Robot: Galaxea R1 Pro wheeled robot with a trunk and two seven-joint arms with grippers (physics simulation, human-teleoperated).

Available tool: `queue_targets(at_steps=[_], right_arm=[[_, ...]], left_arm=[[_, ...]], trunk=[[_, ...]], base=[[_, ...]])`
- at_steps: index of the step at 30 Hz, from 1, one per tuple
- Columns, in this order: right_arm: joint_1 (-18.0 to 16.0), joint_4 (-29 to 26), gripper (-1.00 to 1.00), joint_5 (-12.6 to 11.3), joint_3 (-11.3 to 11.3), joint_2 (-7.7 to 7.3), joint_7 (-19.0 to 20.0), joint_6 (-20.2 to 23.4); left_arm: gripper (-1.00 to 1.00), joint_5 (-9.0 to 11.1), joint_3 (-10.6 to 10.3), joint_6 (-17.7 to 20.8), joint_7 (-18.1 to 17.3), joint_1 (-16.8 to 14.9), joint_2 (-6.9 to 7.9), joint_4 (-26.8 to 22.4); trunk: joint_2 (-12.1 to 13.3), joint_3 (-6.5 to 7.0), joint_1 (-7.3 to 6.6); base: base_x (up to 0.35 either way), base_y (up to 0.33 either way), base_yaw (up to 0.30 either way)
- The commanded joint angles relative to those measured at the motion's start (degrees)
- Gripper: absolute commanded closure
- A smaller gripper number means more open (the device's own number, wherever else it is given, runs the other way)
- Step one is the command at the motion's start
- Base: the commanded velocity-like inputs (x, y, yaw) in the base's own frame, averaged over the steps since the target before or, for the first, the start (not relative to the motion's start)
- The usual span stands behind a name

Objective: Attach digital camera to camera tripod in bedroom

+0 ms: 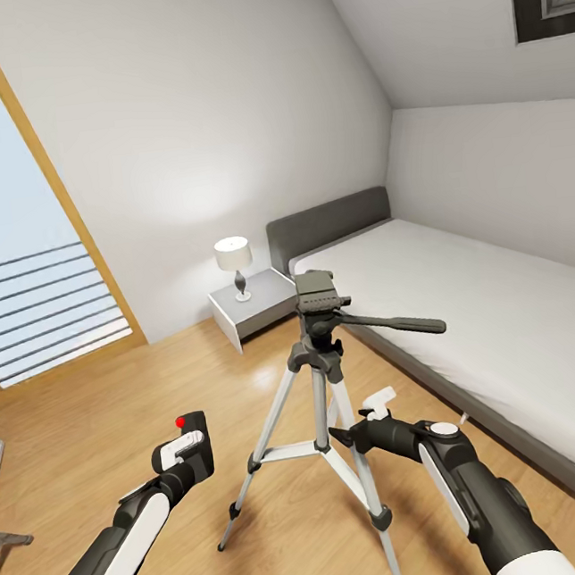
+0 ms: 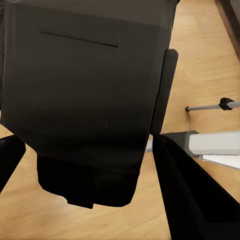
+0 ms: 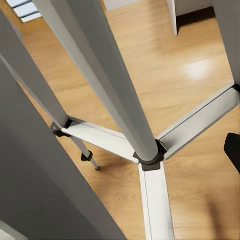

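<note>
left gripper [image 1: 188, 445]: closed on the digital camera [image 1: 193, 429], whose black body and bright red button show above the gripper's white housing; in the left wrist view the camera's matte black boxy body [image 2: 85, 90] with two thin slot lines sits between the dark fingers [image 2: 192, 195].
right gripper [image 1: 372, 414]: black fingers just beside the tripod's centre column; how far apart they stand cannot be told.
camera tripod [image 1: 322, 382]: stands on the floor between the two grippers, nearer the right one; three smooth silver legs, black joints and feet, flat silver braces meeting at a black collar [image 3: 150, 161].
tripod head [image 1: 317, 295]: grey-black blocky pan head above and beyond both grippers, bare on top, with a long black handle [image 1: 395, 321] pointing toward the bed.
floor [image 1: 97, 419]: light wood planks, glossy.
bed [image 1: 471, 319]: beyond the right gripper, white mattress, grey frame and headboard.
nightstand [image 1: 254, 305]: grey-white box beyond the tripod, carrying a small lamp [image 1: 235, 267] with a white shade.
writing: none readable.
</note>
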Motion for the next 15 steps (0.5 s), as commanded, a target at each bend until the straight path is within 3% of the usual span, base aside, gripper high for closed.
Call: queue_targets(at_steps=[1, 13, 14, 15], right_arm=[[0.0, -0.1, -1.00, 0.4, -0.1, 0.05, 0.3, 0.2], [0.0, -0.1, -1.00, 0.4, -0.1, 0.07, 0.3, 0.2], [0.0, -0.1, 1.00, 0.4, -0.1, 0.06, 0.3, 0.2], [0.0, -0.1, 1.00, 0.4, -0.1, 0.06, 0.3, 0.2]], left_arm=[[1.00, 0.4, -0.2, 0.0, 0.4, -0.1, 0.07, -0.1], [1.00, 0.4, -0.2, 0.1, 0.4, -0.1, 0.07, -0.1], [1.00, 0.4, -0.2, 0.1, 0.4, -0.1, 0.07, -0.1], [1.00, 0.4, -0.2, 0.1, 0.4, 0.0, 0.07, -0.1]], trunk=[[-0.1, -0.12, 0.04], [-0.1, -0.12, 0.04], [-0.1, -0.12, 0.04], [-0.1, -0.12, 0.04]], base=[[0.011, 0.000, 0.000], [0.003, 0.000, 0.000], [0.000, 0.000, 0.000], [0.000, 0.000, 0.000]])
